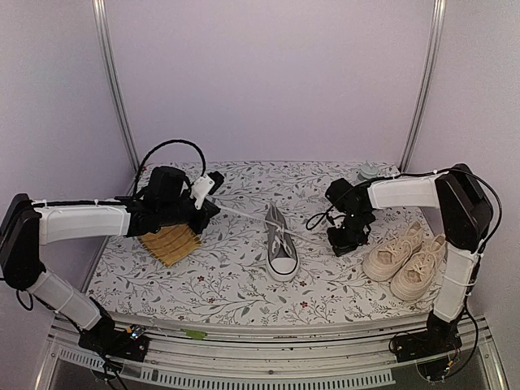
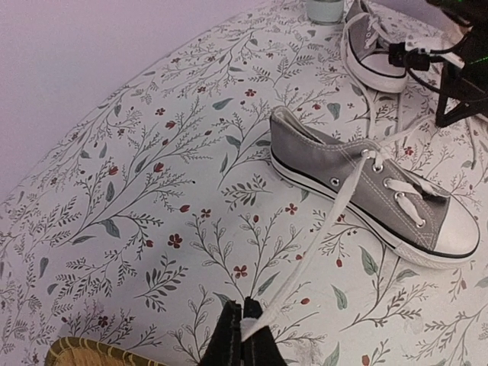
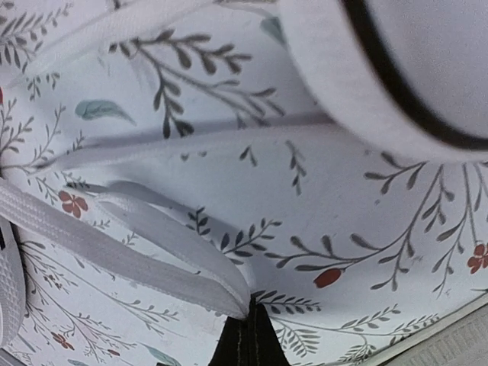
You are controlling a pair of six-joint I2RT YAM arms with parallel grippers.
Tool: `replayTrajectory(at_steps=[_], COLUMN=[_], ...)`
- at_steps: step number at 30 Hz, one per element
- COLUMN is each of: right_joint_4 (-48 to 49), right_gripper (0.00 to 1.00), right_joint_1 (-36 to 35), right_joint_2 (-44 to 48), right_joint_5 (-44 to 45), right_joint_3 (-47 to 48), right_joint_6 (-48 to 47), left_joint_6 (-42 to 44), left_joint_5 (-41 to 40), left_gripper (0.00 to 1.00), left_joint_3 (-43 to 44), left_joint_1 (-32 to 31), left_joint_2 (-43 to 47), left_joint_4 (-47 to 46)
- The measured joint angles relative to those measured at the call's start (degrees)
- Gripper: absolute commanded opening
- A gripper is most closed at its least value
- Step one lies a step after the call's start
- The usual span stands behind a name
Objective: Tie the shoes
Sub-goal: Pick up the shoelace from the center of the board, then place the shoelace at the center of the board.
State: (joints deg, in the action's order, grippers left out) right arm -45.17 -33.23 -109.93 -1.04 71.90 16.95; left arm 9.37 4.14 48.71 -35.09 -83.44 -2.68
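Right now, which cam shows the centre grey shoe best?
Left wrist: whole grey shoe side-on, eyelets clear, lace running to the shut left claw. Top external shows it small, from above. Right wrist shows only some lace and a sole edge, whose I cannot tell.

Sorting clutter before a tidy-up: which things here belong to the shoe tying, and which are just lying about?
Job: grey canvas sneaker, its white laces, second grey sneaker.
Lying about: yellow woven mat, pale green cup, cream canvas sneaker pair.
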Motion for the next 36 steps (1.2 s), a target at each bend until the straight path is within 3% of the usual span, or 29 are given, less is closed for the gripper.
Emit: replayTrajectory(at_steps=[12,36], right_joint_4=[10.82,25.59], right_gripper=[0.00,0.00], right_joint_1=[2.97,2.91], right_joint_2=[3.82,8.33], right_joint_5=[3.19,-16.79], right_joint_3=[1.66,2.43], right_joint_6=[-1.79,-6.54], left_joint_6=[-1.70,2.75], left_joint_5=[-4.90,-4.79], left_gripper=[0.00,0.00], left_joint_3=[2.95,4.94], left_joint_1=[-3.10,-5.44], left_joint_2=[-2.43,-4.17], left_joint_4=[4.50,7.32])
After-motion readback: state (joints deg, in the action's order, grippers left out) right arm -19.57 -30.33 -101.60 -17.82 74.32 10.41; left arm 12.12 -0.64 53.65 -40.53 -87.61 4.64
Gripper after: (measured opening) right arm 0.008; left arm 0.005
